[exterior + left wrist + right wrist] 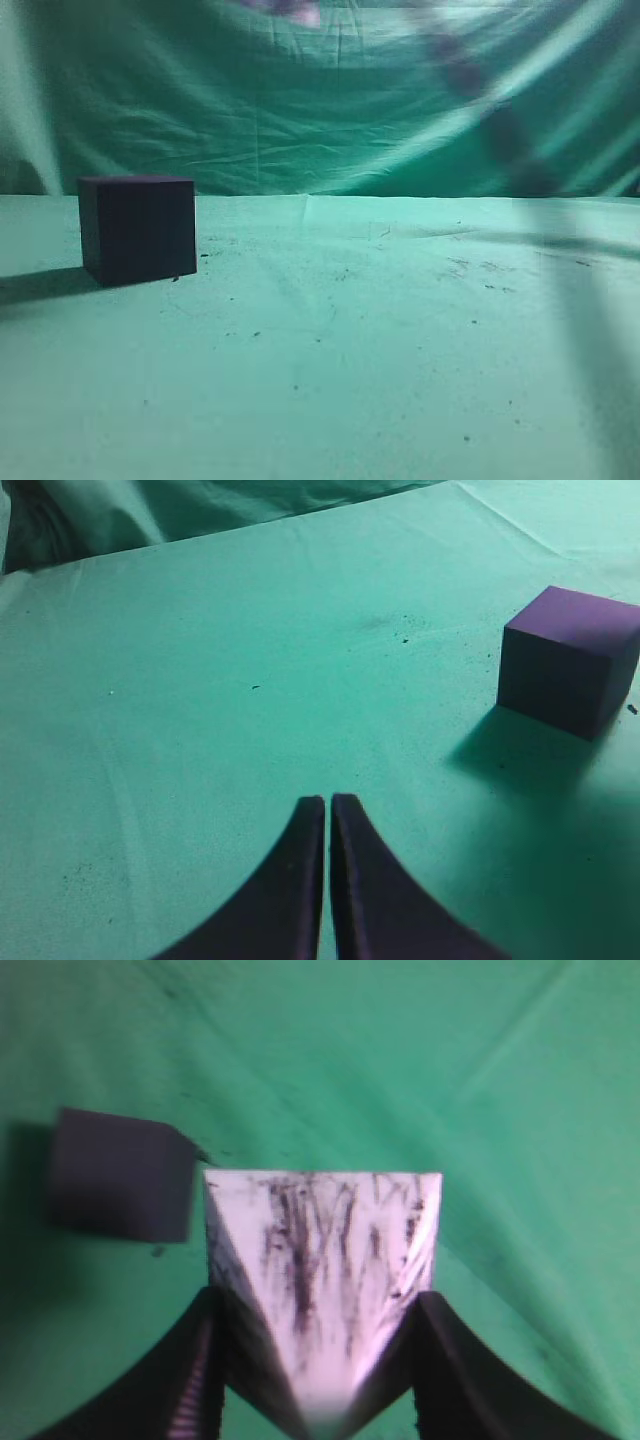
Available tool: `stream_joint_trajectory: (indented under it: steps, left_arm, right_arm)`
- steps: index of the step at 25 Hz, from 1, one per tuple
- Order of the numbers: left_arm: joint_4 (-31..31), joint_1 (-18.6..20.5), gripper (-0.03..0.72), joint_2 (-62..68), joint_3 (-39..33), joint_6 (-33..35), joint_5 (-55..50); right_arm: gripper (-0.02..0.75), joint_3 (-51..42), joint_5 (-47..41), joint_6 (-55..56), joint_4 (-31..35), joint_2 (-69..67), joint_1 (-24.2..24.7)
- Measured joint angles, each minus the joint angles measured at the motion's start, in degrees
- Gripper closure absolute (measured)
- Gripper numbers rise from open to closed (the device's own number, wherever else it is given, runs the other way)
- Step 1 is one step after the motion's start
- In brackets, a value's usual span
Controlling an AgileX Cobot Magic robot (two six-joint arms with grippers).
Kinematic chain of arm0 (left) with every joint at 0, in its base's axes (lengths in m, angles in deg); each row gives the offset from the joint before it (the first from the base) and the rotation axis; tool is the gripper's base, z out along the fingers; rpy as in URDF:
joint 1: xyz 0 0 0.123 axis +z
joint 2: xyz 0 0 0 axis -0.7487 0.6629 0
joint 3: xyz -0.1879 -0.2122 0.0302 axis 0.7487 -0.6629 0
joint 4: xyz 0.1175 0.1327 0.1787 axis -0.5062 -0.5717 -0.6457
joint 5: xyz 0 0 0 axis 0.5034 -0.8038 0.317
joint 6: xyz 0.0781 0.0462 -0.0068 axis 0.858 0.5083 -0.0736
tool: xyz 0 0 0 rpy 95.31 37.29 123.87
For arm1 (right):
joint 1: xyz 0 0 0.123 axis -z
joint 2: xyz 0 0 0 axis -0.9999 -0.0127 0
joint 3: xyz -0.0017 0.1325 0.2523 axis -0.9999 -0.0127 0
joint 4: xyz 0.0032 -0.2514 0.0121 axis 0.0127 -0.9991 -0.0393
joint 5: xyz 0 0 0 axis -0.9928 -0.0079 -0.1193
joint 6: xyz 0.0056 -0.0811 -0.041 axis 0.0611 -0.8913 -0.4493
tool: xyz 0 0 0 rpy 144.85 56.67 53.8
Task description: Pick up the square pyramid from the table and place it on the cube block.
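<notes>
The square pyramid [320, 1260], whitish-lavender with dark streaks, is held off the table between the fingers of my right gripper [322, 1298], which is shut on it. The cube block [120, 1175] stands on the table to the left of it in the right wrist view. In the exterior view the cube block [138, 228] stands at the left on the green table [400, 330], and a pale pink blur [290, 10] shows at the top edge. My left gripper [328, 802] is shut and empty, above bare cloth, with the cube block [570, 660] to its far right.
A wrinkled green cloth backdrop [330, 110] hangs behind the table. A blurred dark arm [500, 120] crosses the upper right of the exterior view. Small dark specks dot the cloth.
</notes>
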Motion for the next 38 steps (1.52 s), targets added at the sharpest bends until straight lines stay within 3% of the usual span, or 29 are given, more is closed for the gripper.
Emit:
stream_joint_trajectory:
  steps: [7,11,19,22,24,27,33,36,38]
  left_arm:
    - [0.0,0.0,0.688,0.0,0.0,0.0,0.0]
    - [0.0,0.0,0.688,0.0,0.0,0.0,0.0]
    - [0.0,0.0,0.688,0.0,0.0,0.0,0.0]
    - [0.0,0.0,0.688,0.0,0.0,0.0,0.0]
    - [0.0,0.0,0.688,0.0,0.0,0.0,0.0]
    - [0.0,0.0,0.688,0.0,0.0,0.0,0.0]
    - [0.0,0.0,0.688,0.0,0.0,0.0,0.0]
    - [0.0,0.0,0.688,0.0,0.0,0.0,0.0]
    - [0.0,0.0,0.688,0.0,0.0,0.0,0.0]
  right_arm:
    - [0.402,13.3,-6.6,0.8,-0.8,-13.8,-8.4]
    - [0.402,18.7,-8.3,1.1,-1.2,-19.8,-8.8]
    - [0.402,19.5,-8.1,1.1,-0.1,-22.9,-8.8]
    - [0.152,20.4,-8.4,1.1,1.2,-22.9,-8.8]
    - [0.085,22.9,-8.5,1.1,1.3,-22.9,-8.8]
    - [0.093,28.0,-8.5,1.6,0.4,-22.3,-8.8]
    - [0.636,33.2,-9.2,5.2,-1.6,-14.4,-8.8]
    - [0.738,33.3,-9.5,7.1,-1.9,-8.2,-8.8]
    - [0.738,33.3,-9.6,8.1,-1.9,-3.7,-8.8]
